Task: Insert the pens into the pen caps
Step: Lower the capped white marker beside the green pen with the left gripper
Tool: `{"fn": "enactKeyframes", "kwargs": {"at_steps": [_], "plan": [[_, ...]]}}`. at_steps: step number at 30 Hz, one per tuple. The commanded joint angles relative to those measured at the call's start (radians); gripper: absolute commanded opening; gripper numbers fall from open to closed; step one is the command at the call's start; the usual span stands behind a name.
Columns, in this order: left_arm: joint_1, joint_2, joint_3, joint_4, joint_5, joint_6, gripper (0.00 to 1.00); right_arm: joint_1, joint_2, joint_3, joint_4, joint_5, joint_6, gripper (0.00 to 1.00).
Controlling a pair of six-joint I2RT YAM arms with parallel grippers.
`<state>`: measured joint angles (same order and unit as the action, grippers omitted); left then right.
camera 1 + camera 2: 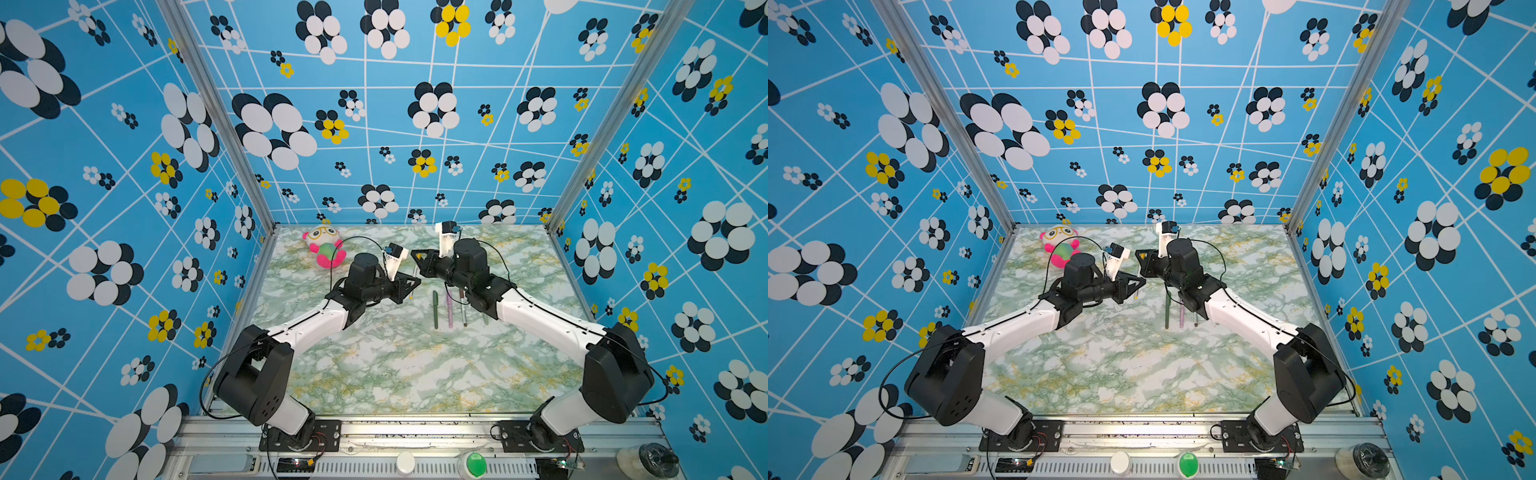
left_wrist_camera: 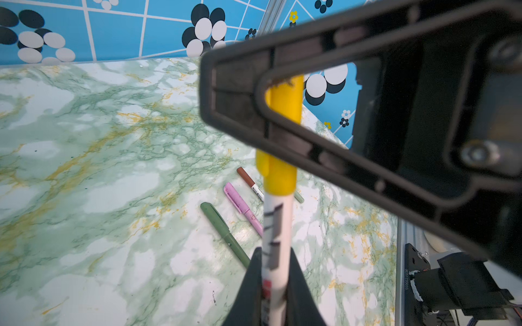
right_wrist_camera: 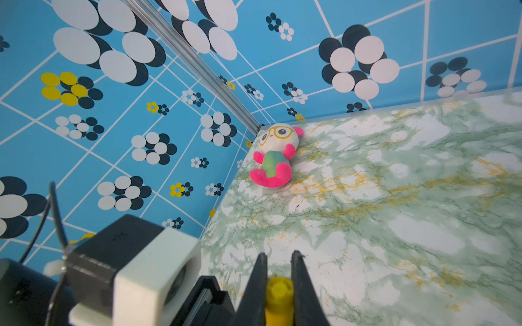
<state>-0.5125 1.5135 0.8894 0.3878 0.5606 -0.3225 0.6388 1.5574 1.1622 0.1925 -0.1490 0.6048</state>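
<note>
My left gripper [image 2: 274,252] is shut on a white pen [image 2: 278,225]. A yellow pen cap [image 2: 281,169] sits over that pen's far end. My right gripper [image 3: 279,262] is shut on the same yellow cap [image 3: 278,296], and its black fingers [image 2: 240,84] cross in front of the cap in the left wrist view. In both top views the left gripper [image 1: 414,285] [image 1: 1142,281] and right gripper [image 1: 416,255] [image 1: 1138,256] meet tip to tip above the table's middle. Capped pens lie side by side on the table: dark green [image 1: 435,309], pink [image 1: 449,311], brown-capped white [image 1: 462,309] and pale green [image 2: 298,196].
A pink and white plush toy [image 1: 326,247] [image 3: 275,155] lies in the back left corner of the marble-patterned table [image 1: 395,365]. Blue flower-print walls close in three sides. The right forearm [image 1: 540,316] hangs over the far ends of the lying pens.
</note>
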Motion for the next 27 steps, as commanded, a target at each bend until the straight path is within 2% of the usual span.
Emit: {"fn": "enactKeyframes", "kwargs": {"at_steps": [1,7,13,15,19,21,27], "plan": [[0.049,-0.063,-0.030,0.316,-0.220,-0.084,0.00,0.024,0.011,0.011,-0.306,-0.238,0.023,0.11],[-0.001,-0.099,-0.136,0.246,-0.224,-0.084,0.00,-0.013,-0.002,0.076,-0.339,-0.235,0.007,0.16],[-0.020,-0.157,-0.207,0.102,-0.266,-0.106,0.00,-0.034,-0.068,0.088,-0.362,-0.205,-0.009,0.31],[-0.023,-0.178,-0.218,0.037,-0.283,-0.122,0.00,-0.041,-0.093,0.086,-0.380,-0.194,-0.021,0.33],[-0.033,-0.200,-0.187,-0.140,-0.339,-0.147,0.00,-0.058,-0.134,0.086,-0.422,-0.158,-0.046,0.38],[-0.043,-0.197,-0.161,-0.223,-0.374,-0.177,0.00,-0.063,-0.152,0.085,-0.464,-0.102,-0.060,0.39],[-0.110,-0.128,-0.069,-0.393,-0.481,-0.245,0.00,-0.080,-0.159,0.077,-0.553,0.007,-0.066,0.39]]}}
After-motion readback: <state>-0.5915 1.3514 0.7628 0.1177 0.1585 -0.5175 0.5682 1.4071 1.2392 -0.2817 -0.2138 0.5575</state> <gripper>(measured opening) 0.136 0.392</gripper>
